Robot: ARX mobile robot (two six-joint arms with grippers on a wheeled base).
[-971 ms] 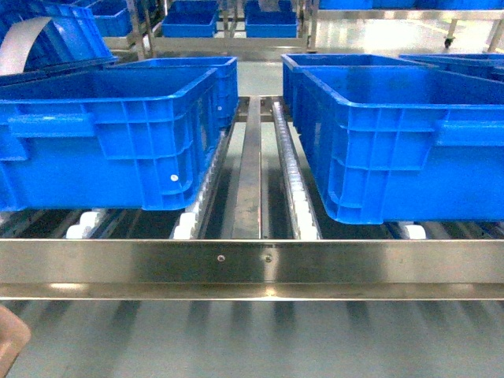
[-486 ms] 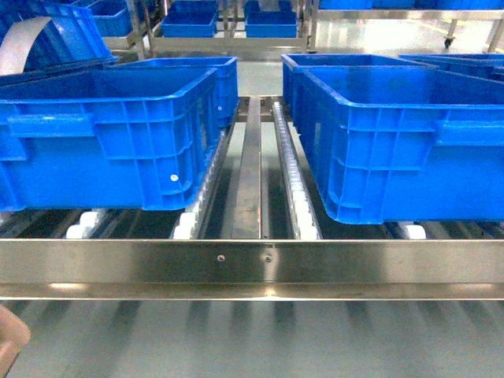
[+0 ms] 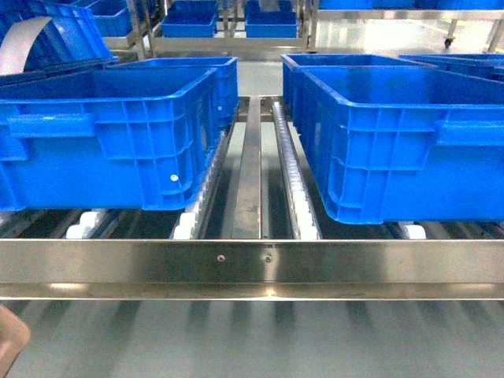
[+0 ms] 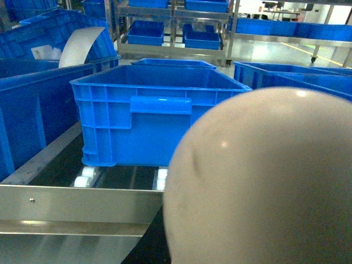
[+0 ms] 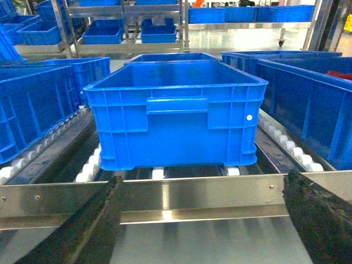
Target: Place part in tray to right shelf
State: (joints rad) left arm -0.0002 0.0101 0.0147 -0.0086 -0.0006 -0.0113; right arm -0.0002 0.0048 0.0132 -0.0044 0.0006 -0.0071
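1. The right shelf (image 3: pixel 252 264) is a shiny steel rack with a long front rail and white roller tracks (image 3: pixel 293 169) running back from it.
2. 2 big blue crates sit on the rollers in the head view. The left crate (image 3: pixel 110 138) and the right crate (image 3: pixel 402 142) stand apart, with a bare steel strip between them.
3. More blue crates (image 3: pixel 189 20) sit on racks far behind.
4. The part (image 4: pixel 258 181) is a cream, glossy, rounded thing. It fills the lower right of the left wrist view, very close to the camera, in front of the shelf rail.
5. A small bit of the same cream shape (image 3: pixel 12 346) peeks in at the bottom left corner of the head view.
6. I cannot tell how the left gripper stands, because the part hides it.
7. The right gripper (image 5: pixel 203 225) is spread wide. Its 2 dark fingers (image 5: pixel 82 225) stick out at the bottom of the right wrist view with nothing between them.
8. In front of the right gripper is the steel rail, and behind that a blue crate (image 5: pixel 176 113) on the rollers.
9. I cannot see the whole part in any view.
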